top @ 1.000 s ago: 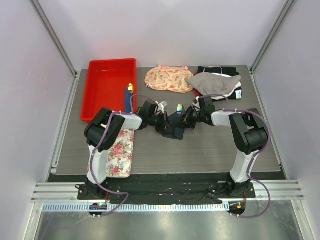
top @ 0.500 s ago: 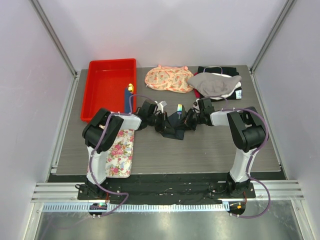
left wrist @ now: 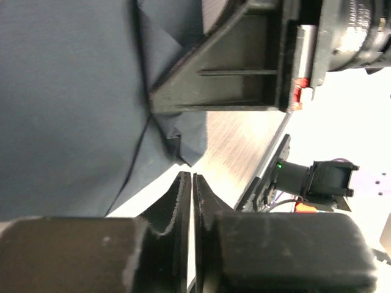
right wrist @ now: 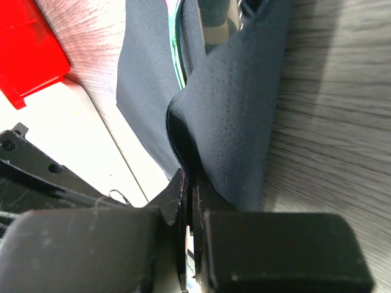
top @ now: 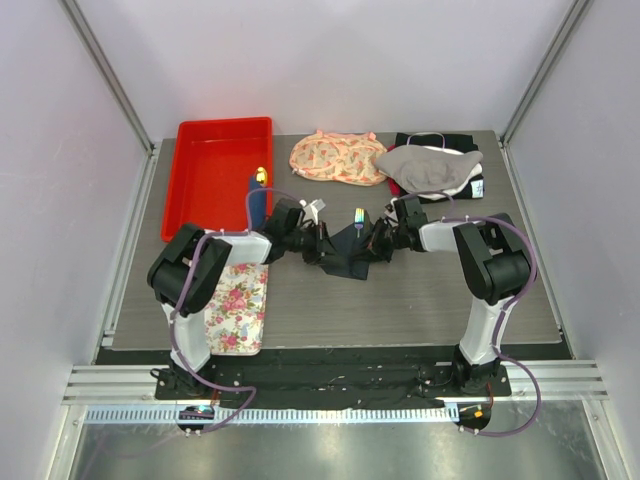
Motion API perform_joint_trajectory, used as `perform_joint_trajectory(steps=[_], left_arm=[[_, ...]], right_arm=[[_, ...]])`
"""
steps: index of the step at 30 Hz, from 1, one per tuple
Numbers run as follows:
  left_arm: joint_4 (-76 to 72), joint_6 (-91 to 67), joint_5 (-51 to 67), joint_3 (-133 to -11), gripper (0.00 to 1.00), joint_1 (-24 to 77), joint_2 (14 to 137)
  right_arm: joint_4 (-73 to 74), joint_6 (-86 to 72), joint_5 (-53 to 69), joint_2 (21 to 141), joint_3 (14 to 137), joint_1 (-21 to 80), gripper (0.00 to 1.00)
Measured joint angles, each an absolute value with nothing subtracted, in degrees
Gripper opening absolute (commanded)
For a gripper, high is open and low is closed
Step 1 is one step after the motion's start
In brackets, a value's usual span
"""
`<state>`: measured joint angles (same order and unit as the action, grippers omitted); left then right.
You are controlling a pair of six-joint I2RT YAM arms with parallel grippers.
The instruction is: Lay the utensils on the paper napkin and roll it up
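Pinching a raised fold of the paper napkin (right wrist: 238, 110), the right jaws are closed tight on the dark sheet. The left jaws stand all but closed, with only a hairline slit between them. They hold nothing and sit just beside the napkin's edge. The napkin lies crumpled on the worktop (top: 400, 300) between the two arms — the utensils (top: 359, 216) show a rainbow-sheened end at its far side.

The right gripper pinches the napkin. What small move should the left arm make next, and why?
Probably open the left gripper and reach to the paper napkin beside it: its jaws are closed on nothing, while the right gripper alone pinches a fold.
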<state>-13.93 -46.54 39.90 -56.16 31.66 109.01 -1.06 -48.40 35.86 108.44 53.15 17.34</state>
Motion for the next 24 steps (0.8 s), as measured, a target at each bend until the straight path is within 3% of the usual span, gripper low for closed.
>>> perform_joint_trajectory(steps=[24], left_arm=[[-5.3, -43.2, 36.4, -59.0, 0.00, 31.3, 113.2]], right_arm=[[0.6, -48.5, 34.1, 108.4, 55.7, 20.2, 0.01]])
